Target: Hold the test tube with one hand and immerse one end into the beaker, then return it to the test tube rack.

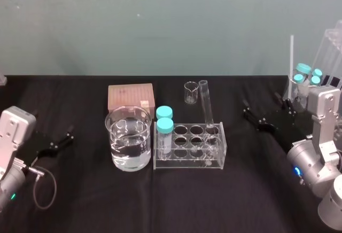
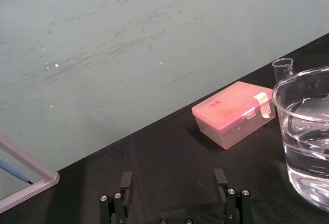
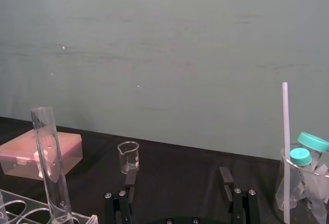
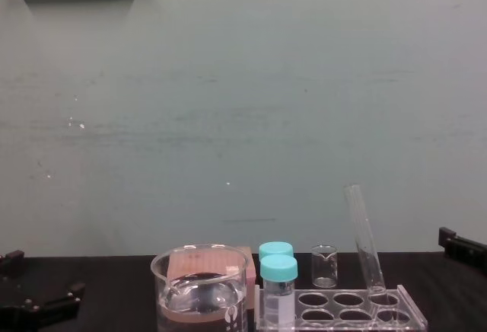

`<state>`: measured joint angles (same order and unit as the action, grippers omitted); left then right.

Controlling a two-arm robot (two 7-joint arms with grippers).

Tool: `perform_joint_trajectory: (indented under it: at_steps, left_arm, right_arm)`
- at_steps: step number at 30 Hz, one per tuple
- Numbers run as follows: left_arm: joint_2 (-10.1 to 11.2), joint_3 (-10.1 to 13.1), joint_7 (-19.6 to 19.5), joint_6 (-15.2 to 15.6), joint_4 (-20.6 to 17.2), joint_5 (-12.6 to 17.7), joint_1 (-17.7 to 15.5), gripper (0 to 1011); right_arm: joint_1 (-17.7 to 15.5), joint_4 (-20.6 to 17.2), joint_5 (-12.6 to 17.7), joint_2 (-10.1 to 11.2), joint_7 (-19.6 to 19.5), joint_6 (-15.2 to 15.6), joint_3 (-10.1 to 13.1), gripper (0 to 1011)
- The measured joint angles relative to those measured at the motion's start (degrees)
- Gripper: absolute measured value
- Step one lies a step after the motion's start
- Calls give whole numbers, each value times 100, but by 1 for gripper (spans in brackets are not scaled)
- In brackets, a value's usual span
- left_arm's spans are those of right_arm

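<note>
Chest view: beaker (image 4: 199, 290) markings illegible

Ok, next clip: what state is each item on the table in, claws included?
test tube: uncapped, empty, leaning in the test tube rack.
beaker: upright, partly filled with clear liquid.
test tube rack: upright, holding tube and vials.
vials: capped, upright.
small beaker: upright, empty.
pink box: lid shut.
left claw: open, empty, left of the beaker.
right claw: open, empty, right of the rack.
</note>
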<state>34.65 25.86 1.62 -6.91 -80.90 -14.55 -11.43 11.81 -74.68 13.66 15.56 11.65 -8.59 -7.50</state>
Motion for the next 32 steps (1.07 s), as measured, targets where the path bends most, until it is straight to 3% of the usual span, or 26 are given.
perform_joint_trajectory:
  at_steps: [32]
  left_arm:
    - [0, 0, 0, 0, 0, 0, 0, 1000]
  right_arm:
    - [17, -15, 28, 17, 5, -43, -6, 1004]
